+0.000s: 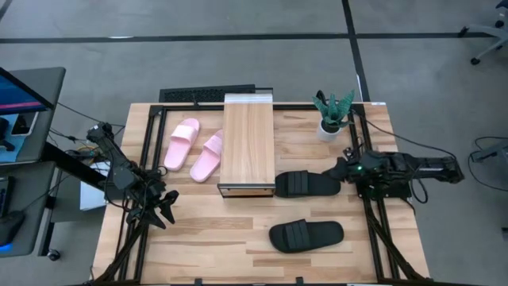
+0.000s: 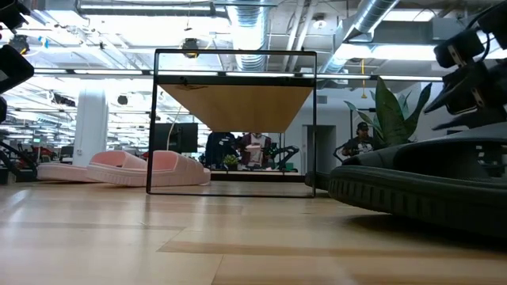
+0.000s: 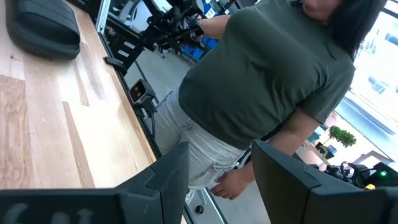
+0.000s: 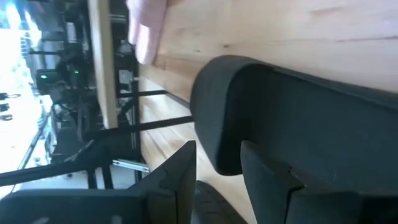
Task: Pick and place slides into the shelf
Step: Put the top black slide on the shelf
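Observation:
The shelf [image 1: 248, 143], a light plank on a dark frame, stands at the table's middle and also shows in the low view [image 2: 238, 103]. Two pink slides [image 1: 182, 143] [image 1: 207, 156] lie flat to its left. One black slide [image 1: 305, 184] lies by the shelf's near right corner, another [image 1: 305, 235] nearer the front edge. My right gripper [image 1: 343, 169] stands open at the right end of the first black slide [image 4: 298, 124], tipped downward. My left gripper [image 1: 164, 206] waits open over the table's left side, touching nothing. My right gripper comes at the black slide's right end [image 4: 214, 137] from the table's right, slanting down. That rounded end shows in line with the gap between the two fingers [image 4: 180, 177]. I cannot tell whether either finger touches it. The slide lies flat on the table.
A potted plant [image 1: 332, 117] stands at the far right, close behind my right arm. A keyboard [image 1: 208, 95] lies at the far edge. A person in a green shirt [image 3: 267, 74] stands beyond the table's edge. Bare wood [image 1: 214, 238] lies in front of the shelf.

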